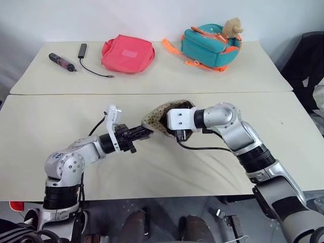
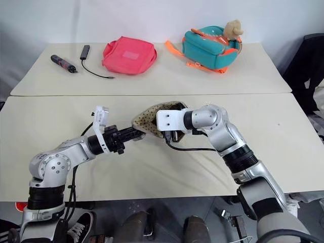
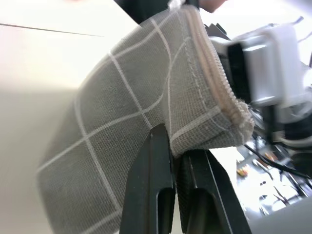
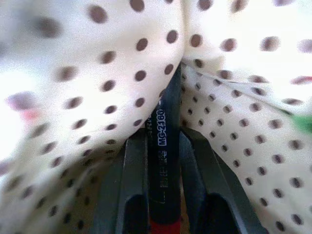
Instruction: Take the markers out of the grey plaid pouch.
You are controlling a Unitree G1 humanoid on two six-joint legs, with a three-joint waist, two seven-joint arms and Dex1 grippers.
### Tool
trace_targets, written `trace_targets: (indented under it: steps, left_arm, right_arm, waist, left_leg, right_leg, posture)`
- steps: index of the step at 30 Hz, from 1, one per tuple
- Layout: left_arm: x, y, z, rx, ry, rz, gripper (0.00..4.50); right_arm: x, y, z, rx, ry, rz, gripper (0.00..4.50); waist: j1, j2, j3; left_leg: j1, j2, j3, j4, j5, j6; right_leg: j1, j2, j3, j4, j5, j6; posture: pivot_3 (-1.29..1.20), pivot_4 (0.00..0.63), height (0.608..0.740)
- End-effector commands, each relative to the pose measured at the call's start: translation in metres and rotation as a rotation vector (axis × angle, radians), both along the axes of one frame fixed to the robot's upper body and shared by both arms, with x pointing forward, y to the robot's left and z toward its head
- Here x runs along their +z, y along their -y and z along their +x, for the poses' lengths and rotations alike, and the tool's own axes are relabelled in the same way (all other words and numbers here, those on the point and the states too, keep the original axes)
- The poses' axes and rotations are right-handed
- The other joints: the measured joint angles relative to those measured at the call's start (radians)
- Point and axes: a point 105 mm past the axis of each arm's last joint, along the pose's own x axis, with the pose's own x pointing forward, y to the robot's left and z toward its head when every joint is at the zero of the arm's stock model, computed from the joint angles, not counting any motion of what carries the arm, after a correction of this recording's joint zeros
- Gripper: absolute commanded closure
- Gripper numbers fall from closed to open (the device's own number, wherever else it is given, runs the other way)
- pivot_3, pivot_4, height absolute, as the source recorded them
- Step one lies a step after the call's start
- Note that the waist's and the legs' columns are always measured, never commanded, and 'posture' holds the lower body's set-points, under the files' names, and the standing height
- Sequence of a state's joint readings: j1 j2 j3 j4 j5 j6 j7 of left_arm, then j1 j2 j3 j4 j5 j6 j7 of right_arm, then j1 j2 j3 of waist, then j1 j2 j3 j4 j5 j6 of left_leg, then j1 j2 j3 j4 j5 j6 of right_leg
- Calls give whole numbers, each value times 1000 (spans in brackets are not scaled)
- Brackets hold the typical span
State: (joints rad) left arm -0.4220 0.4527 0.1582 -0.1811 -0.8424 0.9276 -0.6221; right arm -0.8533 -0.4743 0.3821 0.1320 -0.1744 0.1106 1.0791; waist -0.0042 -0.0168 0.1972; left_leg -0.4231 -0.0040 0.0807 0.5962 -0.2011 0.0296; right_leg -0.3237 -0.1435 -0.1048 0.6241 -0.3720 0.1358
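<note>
I am working over two pale tables (image 1: 45, 147) butted together, the seam between them running across behind my arms. On the far table, left to right, are lying a dark pen-shaped tool (image 1: 63, 62), a black cable (image 1: 91, 68), a pink pouch (image 1: 127, 53) and a teal bag (image 1: 210, 46), all well apart from my hands; the near table is lying bare to both sides of me up to its front edge. My left gripper (image 1: 144, 132) is reaching level from the left and is clamping its black fingers (image 3: 156, 161) tight on a fold of the grey plaid pouch (image 3: 141, 92), just below the zipper end, holding the pouch up off the table. The pouch's mouth is gaping toward the right, its pale dotted lining (image 1: 156, 118) showing. My right gripper (image 4: 163, 146) is reaching inside that mouth, and its two fingers are pressing narrowly against a dark marker barrel (image 4: 165, 131) with a red band at its near end; white print on the barrel is reading roughly "MC-2180", partly blurred. A smear of green (image 4: 304, 124) is showing at the lining's edge; I cannot tell what it is.
</note>
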Motion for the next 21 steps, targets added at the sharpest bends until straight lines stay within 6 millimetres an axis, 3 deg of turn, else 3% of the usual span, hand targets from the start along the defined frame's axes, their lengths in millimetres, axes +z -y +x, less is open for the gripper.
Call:
trace_targets:
  steps: [1, 6, 11, 13, 17, 19, 21]
  left_arm:
    - [6, -17, 9, 82, 50, 2, 4500]
    - [6, -22, 13, 99, 55, -4, 4500]
    - [0, -30, 17, 132, 44, 14, 4500]
    - [-2, -31, 18, 135, 54, 35, 4500]
    - [-4, -21, 9, 70, 71, 53, 4500]
    - [0, -11, -7, -37, 56, 23, 4500]
    - [0, -10, -9, -45, 67, 31, 4500]
  right_arm:
    - [29, 4, -11, 33, -3, 94, 3955]
    - [38, 0, -27, 86, -61, 125, 3955]
    - [44, 9, -24, 63, -61, 152, 3955]
    - [52, 7, -24, 67, -92, 237, 3955]
    - [55, 4, -21, 55, -75, 260, 3955]
    - [47, 7, -13, 12, -42, 211, 3955]
    - [42, 9, -11, 1, -53, 199, 3955]
  waist:
    - [1, 0, 0]
    - [1, 0, 0]
    - [1, 0, 0]
    - [0, 0, 0]
    - [-2, 0, 0]
    - [-1, 0, 0]
    - [2, 0, 0]
  left_leg:
    - [0, 0, 0, 0, 0, 0]
    - [0, 0, 0, 0, 0, 0]
    - [0, 0, 0, 0, 0, 0]
    - [0, 0, 0, 0, 0, 0]
    - [0, 0, 0, -1, 0, 0]
    - [0, 0, 0, -1, 0, 0]
    - [0, 0, 0, -1, 0, 0]
  right_leg:
    - [0, 0, 0, 0, 0, 0]
    - [0, 0, 0, 0, 0, 0]
    - [0, 0, 0, 0, 0, 0]
    - [0, 0, 0, 0, 0, 0]
    - [-1, 0, 0, 0, 0, 0]
    - [-1, -1, 0, 0, 0, 0]
    - [-1, -1, 0, 0, 0, 0]
  posture:
    - [0, 150, 740]
    - [0, 150, 740]
    - [0, 150, 740]
    - [0, 150, 740]
    - [0, 150, 740]
    - [0, 150, 740]
    - [0, 150, 740]
